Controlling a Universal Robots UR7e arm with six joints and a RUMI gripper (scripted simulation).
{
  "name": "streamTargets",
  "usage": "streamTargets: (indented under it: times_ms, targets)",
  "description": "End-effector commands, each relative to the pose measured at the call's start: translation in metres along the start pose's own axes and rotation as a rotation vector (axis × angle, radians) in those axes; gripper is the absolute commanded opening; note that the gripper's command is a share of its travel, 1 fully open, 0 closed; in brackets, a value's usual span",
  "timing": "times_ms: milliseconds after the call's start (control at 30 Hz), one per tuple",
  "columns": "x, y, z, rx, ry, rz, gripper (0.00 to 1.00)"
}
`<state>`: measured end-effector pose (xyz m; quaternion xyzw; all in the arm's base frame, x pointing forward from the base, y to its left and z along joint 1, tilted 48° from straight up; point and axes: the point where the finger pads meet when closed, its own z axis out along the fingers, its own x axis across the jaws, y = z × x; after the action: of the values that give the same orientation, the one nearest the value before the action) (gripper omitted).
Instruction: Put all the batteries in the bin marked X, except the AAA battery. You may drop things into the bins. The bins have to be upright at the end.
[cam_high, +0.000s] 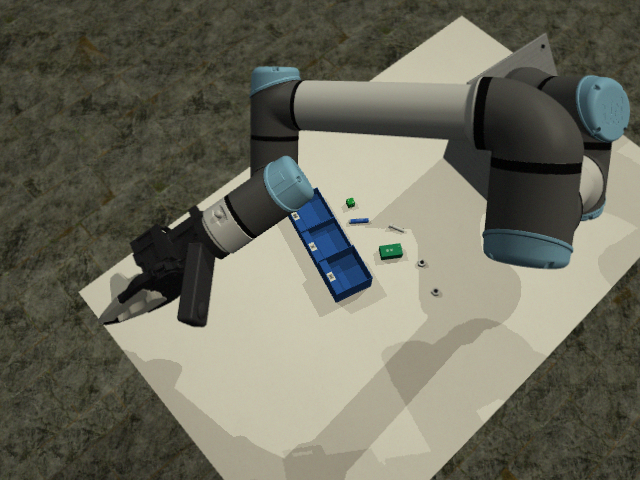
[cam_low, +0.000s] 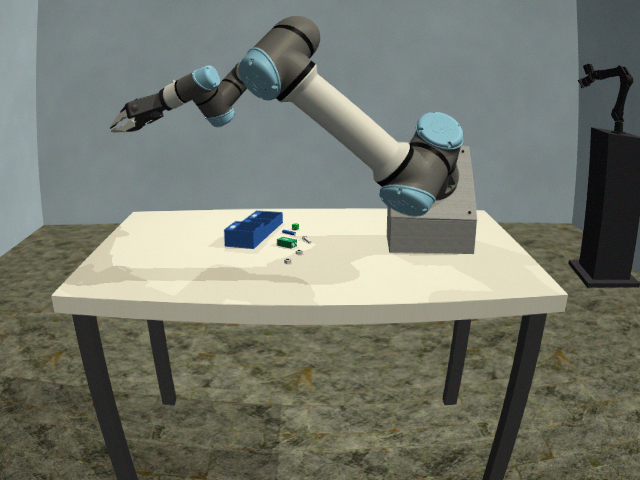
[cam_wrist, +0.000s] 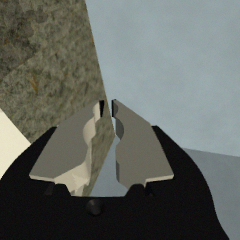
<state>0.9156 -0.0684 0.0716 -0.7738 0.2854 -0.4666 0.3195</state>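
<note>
My gripper is shut with nothing between its jaws. It hangs high in the air over the table's left end, far from the objects. A blue bin with three compartments stands upright on the table; its small white labels are too small to read. Beside it lie a green block battery, a small green cube and a thin blue cylinder battery.
A grey bolt and two metal nuts lie near the batteries. The arm's grey base block stands at the table's right back. A black stand is off the table at right.
</note>
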Motion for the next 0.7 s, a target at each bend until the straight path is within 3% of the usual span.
streamTargets:
  times_ms: [0,100,167,233,300,400,467,567,667]
  targets:
    - [0.007,0.019,-0.012,-0.078,-0.048,0.053,0.04]
    - [0.008,0.027,-0.018,-0.097,-0.059,0.068,0.04]
    - [0.008,0.04,-0.029,-0.15,-0.094,0.112,0.04]
    - [0.008,0.042,-0.031,-0.15,-0.094,0.112,0.04]
    - [0.007,0.054,-0.043,-0.202,-0.129,0.156,0.04]
    - [0.006,0.056,-0.045,-0.202,-0.129,0.156,0.04]
    - [0.003,0.067,-0.058,-0.252,-0.165,0.201,0.04]
    - [0.002,0.07,-0.061,-0.252,-0.165,0.201,0.04]
    - [-0.004,0.082,-0.078,-0.3,-0.203,0.247,0.04]
